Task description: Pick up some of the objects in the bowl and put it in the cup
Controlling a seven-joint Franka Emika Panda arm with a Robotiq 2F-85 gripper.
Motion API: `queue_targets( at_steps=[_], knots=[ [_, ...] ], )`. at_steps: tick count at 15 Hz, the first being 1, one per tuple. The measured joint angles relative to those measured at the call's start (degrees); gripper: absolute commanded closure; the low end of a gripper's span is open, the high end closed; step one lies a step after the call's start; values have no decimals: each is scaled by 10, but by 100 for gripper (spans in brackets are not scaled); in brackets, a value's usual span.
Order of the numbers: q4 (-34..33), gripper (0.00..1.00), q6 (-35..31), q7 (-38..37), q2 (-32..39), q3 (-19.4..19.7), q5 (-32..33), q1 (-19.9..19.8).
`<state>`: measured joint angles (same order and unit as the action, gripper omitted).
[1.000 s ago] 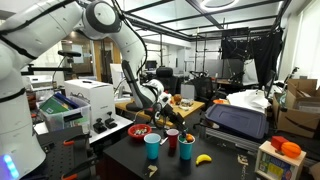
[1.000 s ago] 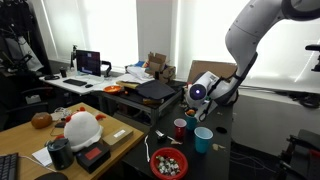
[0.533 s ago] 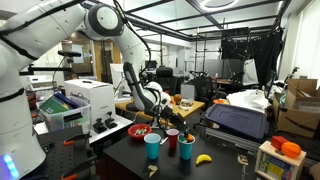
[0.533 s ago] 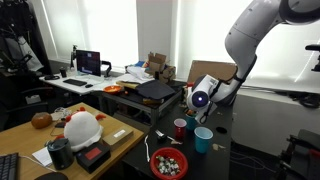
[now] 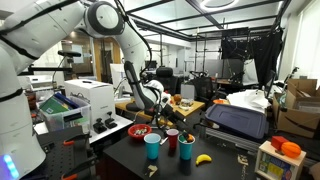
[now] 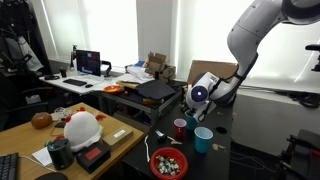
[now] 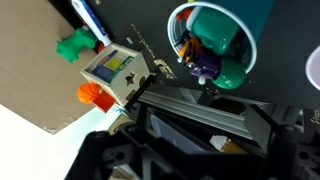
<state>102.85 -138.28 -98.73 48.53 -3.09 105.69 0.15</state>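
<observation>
While the hand (image 6: 193,108) is hovering above the cluster of cups on the dark desk (image 6: 208,165), its fingertips are too small in both exterior views, but the wrist view is showing that it is released and not clenched on anything. The wrist view is looking down into the blue cup (image 7: 228,38), where a few small coloured pieces (image 7: 196,55) are lying against the inner wall. Most of the objects (image 6: 168,163) are sitting in the red bowl (image 6: 152,163), near the cups but apart from them. The risks are coming mostly from the crowding. The red cup (image 6: 180,128) is standing just beside the blue one, so a tiny piece dropped off-centre is likely to land in the wrong cup or bounce onto the desk. A piece may also be clinging to a fingertip and falling off on the way to the bowl. The cups are looking light, and a low sideways sweep could be tipping one over and spilling what is inside.
</observation>
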Motion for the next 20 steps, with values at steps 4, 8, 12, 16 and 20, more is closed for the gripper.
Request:
queue_targets(
  at_steps=[4, 8, 12, 16, 20],
  knots=[
    [31, 0, -62, 69, -47, -33, -119, -28],
    [105, 0, -97, 189, -133, -51, -298, -34],
    [181, 0, -99, 306, -217, -97, -465, -54],
    [249, 0, -98, 390, -300, -96, -632, -12],
    [296, 0, -66, 477, -377, -87, -777, 41]
  ],
)
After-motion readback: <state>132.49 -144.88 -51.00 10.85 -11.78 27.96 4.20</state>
